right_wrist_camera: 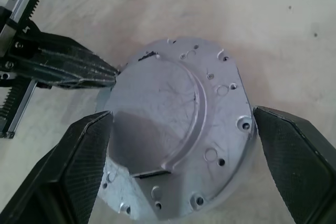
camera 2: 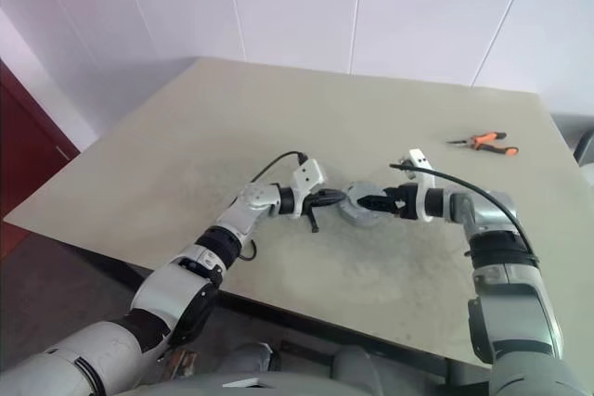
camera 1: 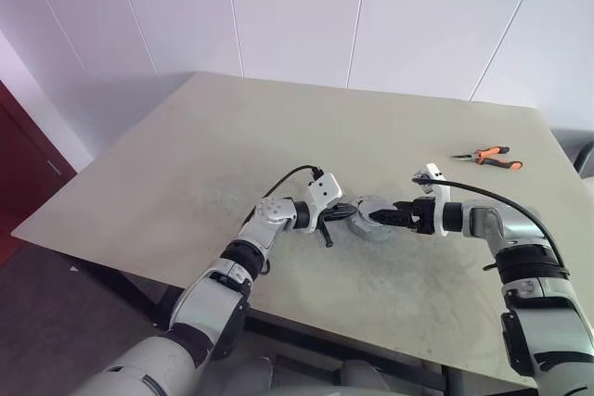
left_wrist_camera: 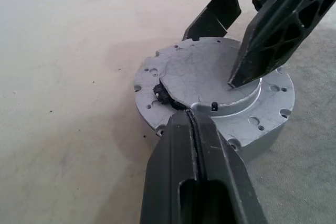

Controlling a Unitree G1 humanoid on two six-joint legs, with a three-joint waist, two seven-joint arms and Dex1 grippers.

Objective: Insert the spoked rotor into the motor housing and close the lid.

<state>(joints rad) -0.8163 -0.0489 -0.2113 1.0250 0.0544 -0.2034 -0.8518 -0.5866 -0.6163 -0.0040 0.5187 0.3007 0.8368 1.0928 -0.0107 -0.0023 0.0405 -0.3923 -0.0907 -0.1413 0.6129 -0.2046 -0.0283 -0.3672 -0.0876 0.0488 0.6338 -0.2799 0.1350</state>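
Observation:
The motor housing [right_wrist_camera: 173, 119] lies on the table with its pale silvery flat side up, a short round drum with small holes around its rim. My left gripper [left_wrist_camera: 190, 113] is shut, and its tips rest against the housing's edge from the left. From the right, my right gripper [right_wrist_camera: 181, 116] is open wide, with one black finger [right_wrist_camera: 79, 156] over the drum's top and the other at its far edge. I cannot tell whether those fingers press on it. In the head view both grippers meet at the housing [camera 1: 373, 220]. The spoked rotor and the lid are out of view.
Orange-handled pliers [camera 1: 492, 157] lie at the far right of the beige table [camera 1: 232, 136]. The table's front edge runs close below my arms. A white panelled wall stands behind the table.

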